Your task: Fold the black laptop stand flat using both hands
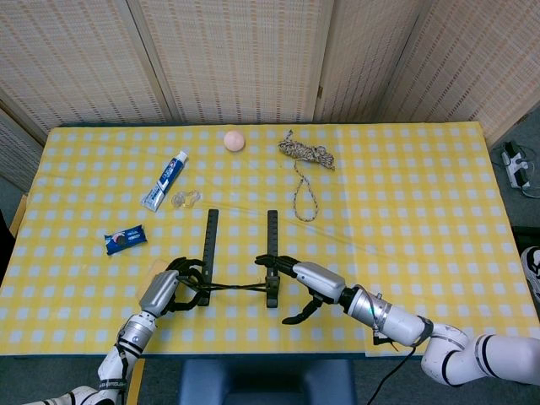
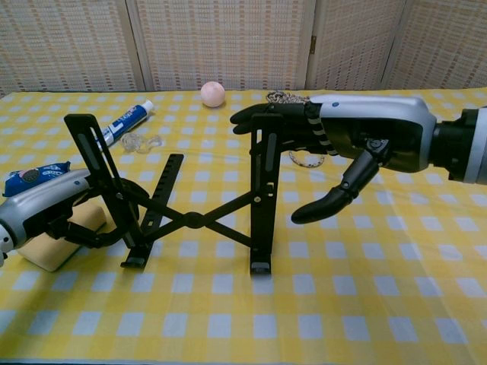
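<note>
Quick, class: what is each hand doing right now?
Left hand: grips the left upright of the laptop stand.
Right hand: fingers rest on the stand's right upright, thumb clear; no grip.

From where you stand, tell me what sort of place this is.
Probably an indoor test setup: a table under a yellow checked cloth, woven folding screens behind it, and odd props such as toothpaste and rope.

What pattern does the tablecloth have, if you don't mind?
Yellow and white checks on the tablecloth, clearest in the head view.

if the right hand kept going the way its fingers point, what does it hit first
Its fingers point toward the robot's left, so the right hand first meets the laptop stand, whose right upright it already touches at the top. Beyond lies the left upright, near the left hand.
</note>
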Action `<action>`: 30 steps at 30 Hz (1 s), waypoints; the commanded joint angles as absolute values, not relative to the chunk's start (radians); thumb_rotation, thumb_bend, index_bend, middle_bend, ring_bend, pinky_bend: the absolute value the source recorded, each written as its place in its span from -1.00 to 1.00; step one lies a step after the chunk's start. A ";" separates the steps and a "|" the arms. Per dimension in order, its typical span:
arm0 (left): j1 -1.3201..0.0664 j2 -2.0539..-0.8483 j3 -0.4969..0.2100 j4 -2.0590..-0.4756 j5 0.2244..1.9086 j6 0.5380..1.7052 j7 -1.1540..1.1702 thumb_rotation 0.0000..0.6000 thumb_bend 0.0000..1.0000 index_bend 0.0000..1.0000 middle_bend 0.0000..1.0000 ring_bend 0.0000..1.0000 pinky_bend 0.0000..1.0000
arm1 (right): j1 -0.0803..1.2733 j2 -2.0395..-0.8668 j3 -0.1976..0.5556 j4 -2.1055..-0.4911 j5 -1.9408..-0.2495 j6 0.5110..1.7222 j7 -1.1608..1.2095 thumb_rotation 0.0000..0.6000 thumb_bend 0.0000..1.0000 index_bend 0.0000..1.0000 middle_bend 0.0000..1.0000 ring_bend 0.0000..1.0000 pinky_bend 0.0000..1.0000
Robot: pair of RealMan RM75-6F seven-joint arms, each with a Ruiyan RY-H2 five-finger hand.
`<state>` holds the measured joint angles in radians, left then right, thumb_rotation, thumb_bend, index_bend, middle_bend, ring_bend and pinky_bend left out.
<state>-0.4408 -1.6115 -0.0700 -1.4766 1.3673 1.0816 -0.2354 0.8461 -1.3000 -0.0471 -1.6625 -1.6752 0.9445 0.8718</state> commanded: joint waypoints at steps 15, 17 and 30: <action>-0.436 -1.624 -0.067 -1.473 1.374 1.094 -0.214 1.00 -0.01 0.09 -0.47 -0.60 -0.77 | 0.845 -1.302 -0.051 -1.661 -1.677 0.947 0.873 1.00 -0.63 -1.00 -0.87 -0.78 -1.00; -0.436 -1.627 -0.067 -1.472 1.373 1.096 -0.210 1.00 0.00 0.10 -0.47 -0.60 -0.77 | 0.845 -1.301 -0.051 -1.661 -1.677 0.949 0.873 1.00 -0.63 -1.00 -0.87 -0.78 -1.00; -0.426 -1.636 -0.074 -1.464 1.371 1.125 -0.170 1.00 0.02 0.08 -0.46 -0.60 -0.77 | 0.844 -1.299 -0.053 -1.664 -1.680 0.952 0.872 1.00 -0.63 -1.00 -0.87 -0.78 -1.00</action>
<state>-0.4275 -1.6354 -0.0738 -1.4646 1.3713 1.1229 -0.1732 0.8441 -1.2992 -0.0532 -1.6645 -1.6796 0.9518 0.8714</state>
